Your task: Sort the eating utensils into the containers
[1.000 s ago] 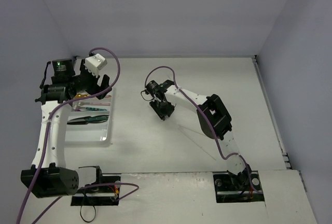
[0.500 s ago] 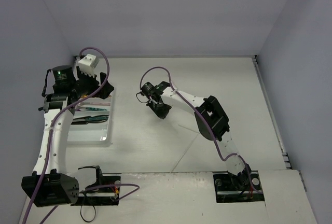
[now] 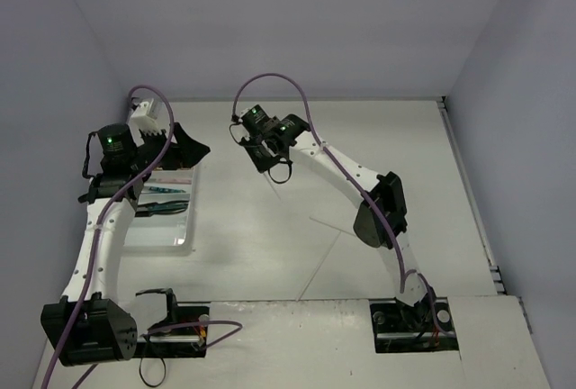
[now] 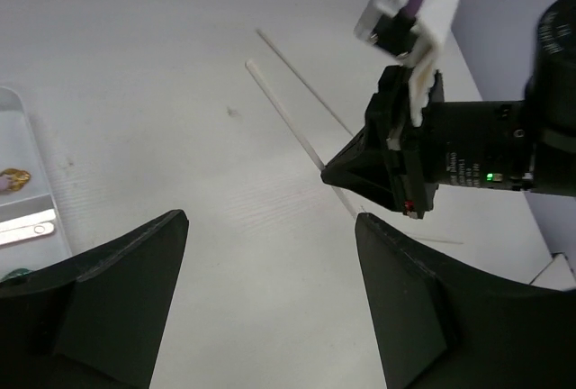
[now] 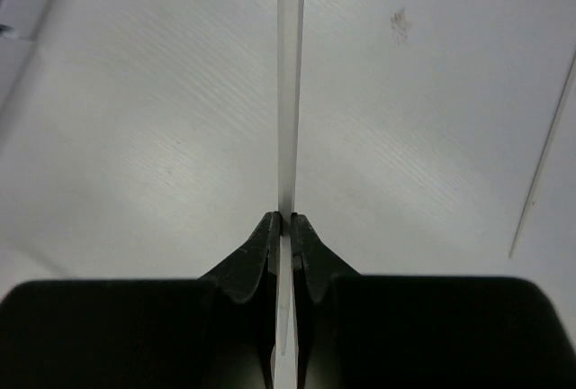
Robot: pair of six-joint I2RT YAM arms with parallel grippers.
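The step in hand is the pick-up of one of the thin pale sticks. The right tool (image 5: 286,220) is pinched narrow on a stick (image 5: 290,65), whose pale shaft runs straight out from between the jaws in the right wrist view. The grip sits partway along the stick rather than at its end, and the stick is clear of the bench (image 3: 432,155). A second stick (image 5: 540,164) lies loose on the bench just beside the first, apart from any tool. The left tool (image 4: 268,222) stands wide and holds nothing, hovering over the bench by the far end of the tray (image 3: 157,231), which lies at the left side. A gold spoon (image 4: 13,177) and some dark and green pieces already rest in the tray's compartments, so the sorting looks well along, with the sticks seemingly the last pieces out. The next move calls for lifting the held stick level and bringing it to the left tool to hand it over. It should then be turned so its length lines up with a long compartment before release. The stick is light and thin, so it may pivot in the pinch. The left tool stands between the stick and the tray and is open to take the stick.
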